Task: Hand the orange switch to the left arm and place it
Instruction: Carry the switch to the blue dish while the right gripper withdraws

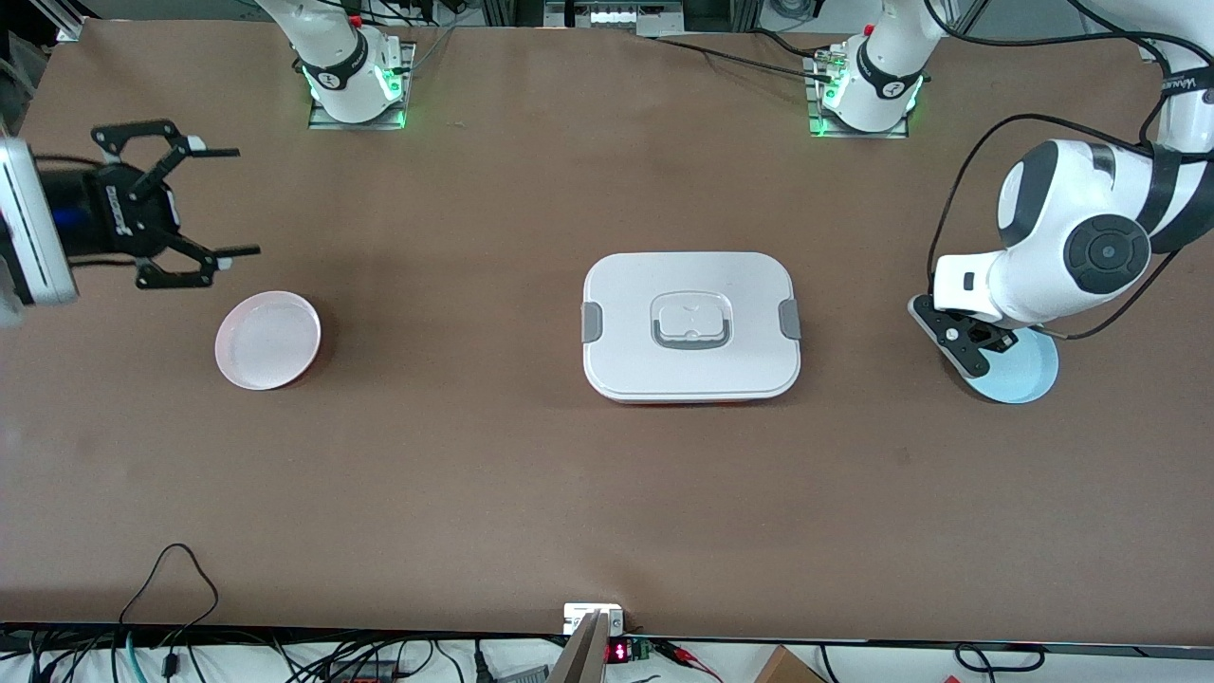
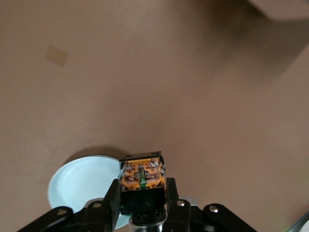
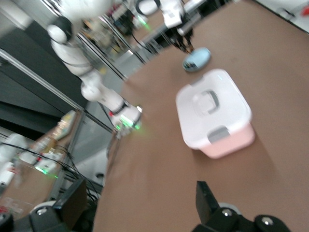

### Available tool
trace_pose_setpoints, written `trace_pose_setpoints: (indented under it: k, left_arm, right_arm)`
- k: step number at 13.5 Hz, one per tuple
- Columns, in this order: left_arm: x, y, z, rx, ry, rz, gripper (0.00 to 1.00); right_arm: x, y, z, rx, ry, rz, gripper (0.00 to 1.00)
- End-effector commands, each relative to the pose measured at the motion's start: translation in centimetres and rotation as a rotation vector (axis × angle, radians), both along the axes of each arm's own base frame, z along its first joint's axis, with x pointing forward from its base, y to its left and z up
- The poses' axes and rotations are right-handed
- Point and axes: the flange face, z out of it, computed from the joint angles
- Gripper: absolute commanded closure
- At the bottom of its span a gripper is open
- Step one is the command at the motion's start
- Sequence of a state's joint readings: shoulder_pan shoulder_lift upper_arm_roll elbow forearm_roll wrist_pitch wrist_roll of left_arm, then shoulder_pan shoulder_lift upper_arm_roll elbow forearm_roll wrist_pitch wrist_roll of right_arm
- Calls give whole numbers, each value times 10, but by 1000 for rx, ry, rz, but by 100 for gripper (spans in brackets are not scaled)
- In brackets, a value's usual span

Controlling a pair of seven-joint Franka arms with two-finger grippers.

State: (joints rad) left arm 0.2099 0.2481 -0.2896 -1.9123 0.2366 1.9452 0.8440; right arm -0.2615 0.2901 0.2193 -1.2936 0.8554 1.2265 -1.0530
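My left gripper (image 1: 969, 347) hangs well above the blue plate (image 1: 1032, 376) at the left arm's end of the table. In the left wrist view it (image 2: 141, 187) is shut on the orange switch (image 2: 141, 175), a black block with an orange face, held over the plate's rim (image 2: 79, 183). The switch is hidden in the front view. My right gripper (image 1: 248, 201) is open and empty, turned sideways in the air over the table near the pink plate (image 1: 267, 340); its jaws (image 3: 140, 193) stand wide apart. The white box (image 1: 690, 327) sits mid-table between the arms, lid on, and also shows in the right wrist view (image 3: 215, 113).
Both arm bases stand along the table's edge farthest from the front camera. Cables and a small display lie along the edge nearest it. The right wrist view shows the left gripper (image 3: 181, 41) far off over the blue plate (image 3: 197, 59).
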Motion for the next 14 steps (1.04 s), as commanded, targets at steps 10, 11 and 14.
trace_pose_setpoints:
  k: [10,11,14]
  left_arm:
    - [20,150,-96,-55,11,-334,76]
    - [19,155,-105,-66,12,-345,76]
    - [18,166,-125,-89,0,-358,76]
  right_arm:
    - [-30,-10,40,-784,-428,-279,0]
    - [-28,-17,34,-786,-422,-290,0]
    - [-29,-30,9,-803,-330,-340,0]
